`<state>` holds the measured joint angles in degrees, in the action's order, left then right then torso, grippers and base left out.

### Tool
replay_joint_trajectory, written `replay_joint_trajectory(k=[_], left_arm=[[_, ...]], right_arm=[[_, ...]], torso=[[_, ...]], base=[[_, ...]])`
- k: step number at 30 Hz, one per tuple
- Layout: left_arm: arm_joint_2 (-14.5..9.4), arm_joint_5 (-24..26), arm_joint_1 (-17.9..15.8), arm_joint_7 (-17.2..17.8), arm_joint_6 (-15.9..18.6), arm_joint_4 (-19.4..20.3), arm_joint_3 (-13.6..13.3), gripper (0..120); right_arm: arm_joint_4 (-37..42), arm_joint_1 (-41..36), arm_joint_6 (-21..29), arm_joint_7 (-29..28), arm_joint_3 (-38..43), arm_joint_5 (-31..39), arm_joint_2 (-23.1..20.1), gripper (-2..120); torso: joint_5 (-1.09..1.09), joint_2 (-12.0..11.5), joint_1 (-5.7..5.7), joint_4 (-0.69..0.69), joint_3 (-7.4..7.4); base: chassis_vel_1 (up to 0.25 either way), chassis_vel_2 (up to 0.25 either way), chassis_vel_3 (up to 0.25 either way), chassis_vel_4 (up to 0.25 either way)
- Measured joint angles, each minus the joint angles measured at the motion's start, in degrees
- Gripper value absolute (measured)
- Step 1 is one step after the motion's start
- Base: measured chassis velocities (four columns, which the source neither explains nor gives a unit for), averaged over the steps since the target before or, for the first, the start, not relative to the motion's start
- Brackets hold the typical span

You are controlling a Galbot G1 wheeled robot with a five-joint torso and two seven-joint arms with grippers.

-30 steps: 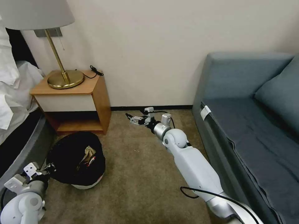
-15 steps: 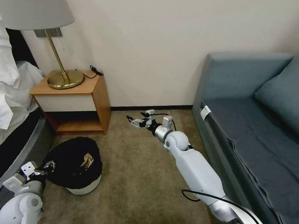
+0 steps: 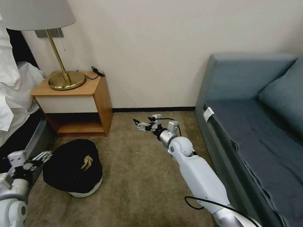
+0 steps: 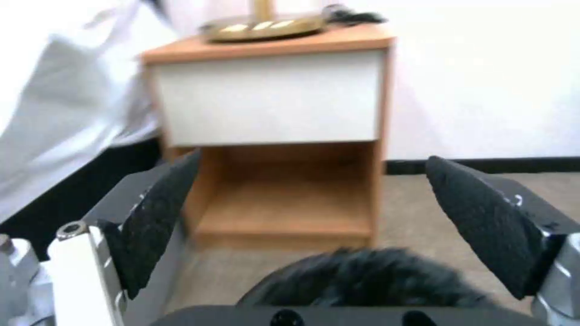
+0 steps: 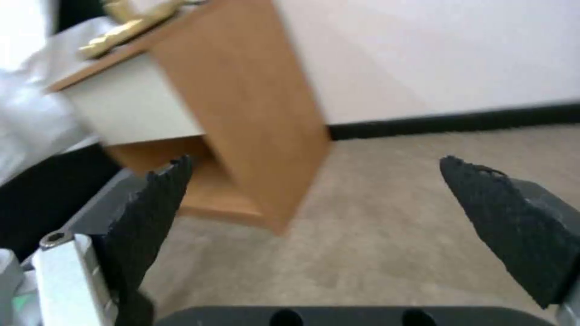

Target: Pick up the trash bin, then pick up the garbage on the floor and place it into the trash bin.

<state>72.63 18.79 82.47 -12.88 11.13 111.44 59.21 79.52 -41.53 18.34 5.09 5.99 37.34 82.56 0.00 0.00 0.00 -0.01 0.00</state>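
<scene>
The bin (image 3: 74,168) sits on the carpet (image 3: 139,183) before the nightstand (image 3: 75,101), mouth tipped up, left gripper (image 3: 39,157) and right gripper (image 3: 142,125) spread empty.

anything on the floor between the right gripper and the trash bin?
A few tiny white bits on the carpet in the head view. The right gripper, open, hangs out toward the wall; the trash bin sits before the nightstand, beside the open left gripper.
</scene>
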Motion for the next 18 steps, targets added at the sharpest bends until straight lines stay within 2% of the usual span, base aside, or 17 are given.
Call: replay_joint_trajectory(k=[1, 3, 4, 5, 9, 10, 14, 18], left_arm=[[-0.15, -0.06, -0.18, -0.12, -0.06, -0.08, -0.22, 100], [-1.93, -0.25, -2.71, -0.90, -0.25, -1.12, -3.59, 100], [-1.93, -0.25, -2.71, -0.90, -0.25, -1.12, -3.59, 100], [-2.24, -0.25, -3.64, -0.90, -0.03, -1.45, -4.95, 100], [-1.33, -1.26, -6.71, -0.66, 0.42, -3.00, -9.76, 100], [-1.33, -1.26, -6.71, -0.66, 0.42, -3.00, -9.76, 100], [0.50, -2.98, -7.84, -0.18, 0.50, -3.74, -12.59, 100], [0.98, -3.59, -7.98, -0.05, 0.55, -3.82, -13.15, 100]], right_arm=[[0.00, -0.04, 0.05, -0.44, 0.09, 0.21, 0.02, 100], [-0.35, -1.10, 0.33, -5.88, 1.56, 2.46, 0.35, 100], [-0.35, -1.10, 0.33, -5.88, 1.56, 2.46, 0.35, 100], [-0.60, -1.64, 0.27, -6.90, 2.28, 2.56, 0.38, 100], [-1.36, -3.44, 0.20, -10.66, 5.05, 3.78, 0.86, 100], [-1.36, -3.44, 0.20, -10.66, 5.05, 3.78, 0.86, 100], [-1.84, -4.47, -0.42, -12.34, 6.22, 5.69, 1.67, 100], [-1.94, -4.71, -0.88, -12.35, 6.43, 5.73, 1.75, 100]], torso=[[0.00, 0.00, 0.00, 0.00, 0.00], [0.00, -0.01, 0.00, 0.01, 0.00], [0.00, -0.01, 0.00, 0.01, 0.00], [0.01, -0.01, 0.00, 0.02, 0.00], [0.01, -0.01, 0.00, -0.01, 0.00], [0.01, -0.01, 0.00, -0.01, 0.00], [0.00, -0.01, 0.00, 0.01, 0.00], [0.01, -0.01, 0.00, 0.00, 0.00]], base=[[0.000, 0.000, 0.000, 0.000], [0.000, 0.000, 0.000, 0.000], [0.000, 0.000, 0.000, 0.000], [0.000, 0.000, 0.000, 0.000], [0.000, 0.000, 0.000, 0.000], [0.000, 0.000, 0.000, 0.000], [0.000, 0.000, 0.000, 0.000], [0.000, 0.000, 0.000, 0.000]])
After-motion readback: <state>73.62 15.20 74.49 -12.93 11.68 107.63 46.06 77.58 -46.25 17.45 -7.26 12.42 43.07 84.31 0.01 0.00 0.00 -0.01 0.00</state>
